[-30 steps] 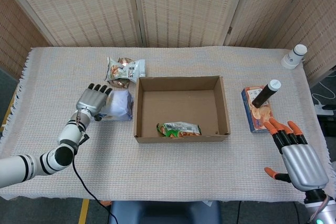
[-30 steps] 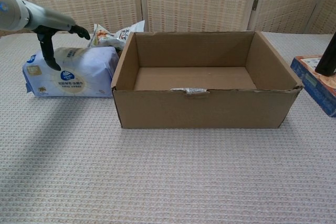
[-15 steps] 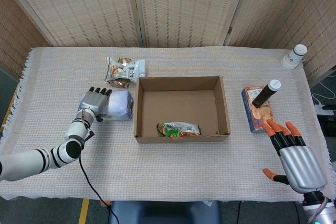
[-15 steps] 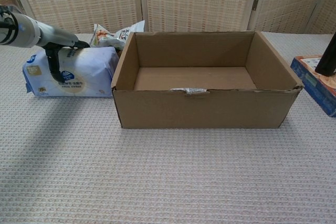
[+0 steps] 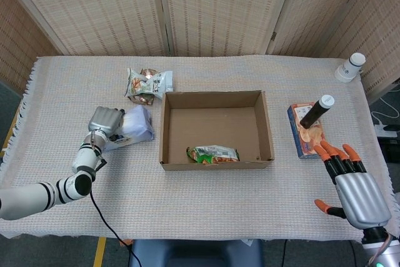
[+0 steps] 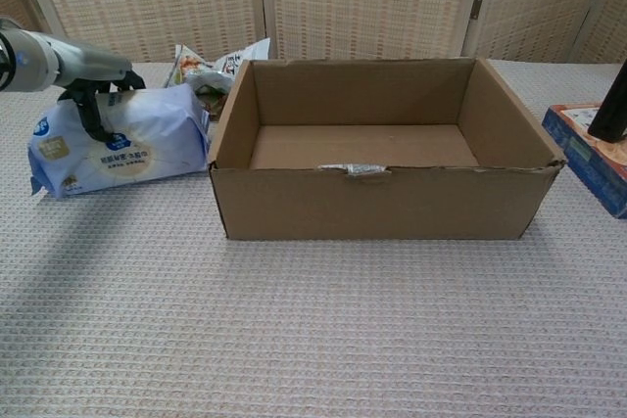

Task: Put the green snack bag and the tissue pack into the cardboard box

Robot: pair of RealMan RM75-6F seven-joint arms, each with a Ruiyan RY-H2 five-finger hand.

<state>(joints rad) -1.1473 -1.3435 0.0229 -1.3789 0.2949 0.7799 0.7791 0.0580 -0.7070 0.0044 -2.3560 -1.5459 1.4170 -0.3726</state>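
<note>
Change over the last second: left hand (image 5: 105, 119) went from hovering over the tissue pack (image 6: 118, 151) with fingers extended to fingers curled down over its top edge, thumb on the front face. Pack now sits turned, its end farther from the box swung toward the robot, and has shifted toward the left edge of the chest view. Judgement: grasp is made and the lift is starting; carry into the cardboard box (image 5: 216, 130) is next.

Green snack bag (image 5: 212, 154) already lies inside the box, against the near wall, lower middle of the head view. Half the task looks done.

Right hand (image 5: 352, 186), lower right of the head view: fingers spread, holding nothing, well apart from the box.

Materials: pack is soft pale-blue plastic wrap, pillow-shaped, and dents under the fingers, so it may sag in transit. Box is plain brown corrugated card, open top, straight walls. Snack bag is crinkled glossy film. Tabletop (image 5: 206, 204) is covered by a woven beige cloth with a waffle texture.
</note>
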